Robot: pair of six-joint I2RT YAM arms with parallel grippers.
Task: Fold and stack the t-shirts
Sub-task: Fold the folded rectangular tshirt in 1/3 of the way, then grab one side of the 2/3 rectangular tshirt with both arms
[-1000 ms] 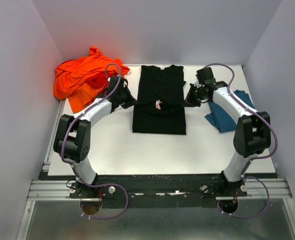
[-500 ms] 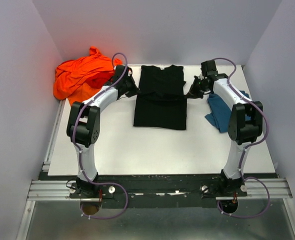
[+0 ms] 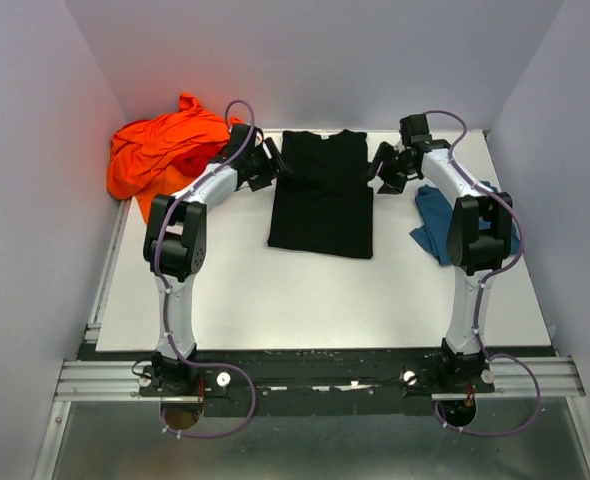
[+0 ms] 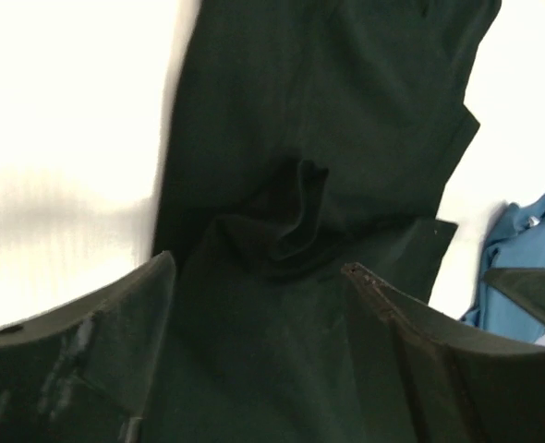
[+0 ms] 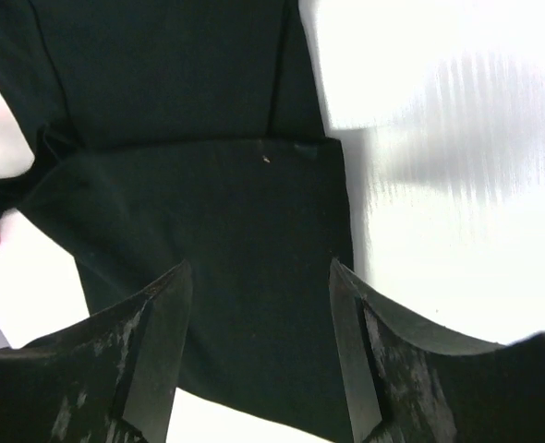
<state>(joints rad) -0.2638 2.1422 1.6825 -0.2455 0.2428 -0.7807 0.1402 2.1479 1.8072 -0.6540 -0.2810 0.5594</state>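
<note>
**Both grippers spread over the far end of the black tee**

The black tee (image 3: pixel 320 200) lies at the far middle of the table (image 3: pixel 305 290), folded into a long strip running away from the arm bases. The left gripper (image 3: pixel 273 162) sits at its far left edge and the right gripper (image 3: pixel 378 166) at its far right edge, facing each other across the cloth.

In the left wrist view the left fingers (image 4: pixel 88 360) stand wide apart; black cloth fills the gap beneath them, with a small bunched crease just ahead of the tips; no cloth is seen pinched.

In the right wrist view the right fingers (image 5: pixel 148 369) are likewise parted over a flat doubled layer; its edge runs straight across ahead of the tips, and bare table shows to one side.

The orange tee (image 3: pixel 160 150) is heaped in the far left corner, beside the left arm; the teal tee (image 3: pixel 433 228) lies crumpled at the right, partly under the right arm, apart from the black one.
</note>
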